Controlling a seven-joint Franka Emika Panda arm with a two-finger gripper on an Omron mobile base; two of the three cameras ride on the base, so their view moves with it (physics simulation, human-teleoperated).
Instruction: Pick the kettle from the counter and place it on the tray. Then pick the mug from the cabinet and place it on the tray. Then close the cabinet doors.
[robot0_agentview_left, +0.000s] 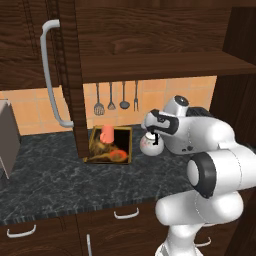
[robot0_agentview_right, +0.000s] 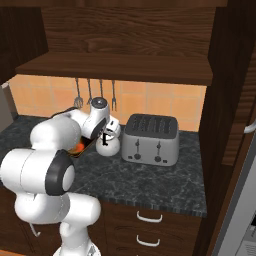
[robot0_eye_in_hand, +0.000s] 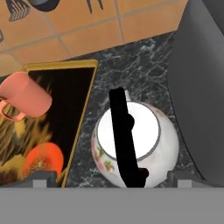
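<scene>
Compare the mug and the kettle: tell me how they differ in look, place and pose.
The mug is plain coral and cylindrical; the kettle is round and white with a black arched handle. The mug already sits on the tray, while the kettle stands on the counter beside it, right under the claw. In the hand view the mug looks smaller than the kettle. The kettle stands upright; the mug lies on its side.

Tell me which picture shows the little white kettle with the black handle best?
The hand view: the small round white kettle with a black arched handle sits large, seen from above. In the left base view and right base view it is small, partly behind the arm.
</scene>
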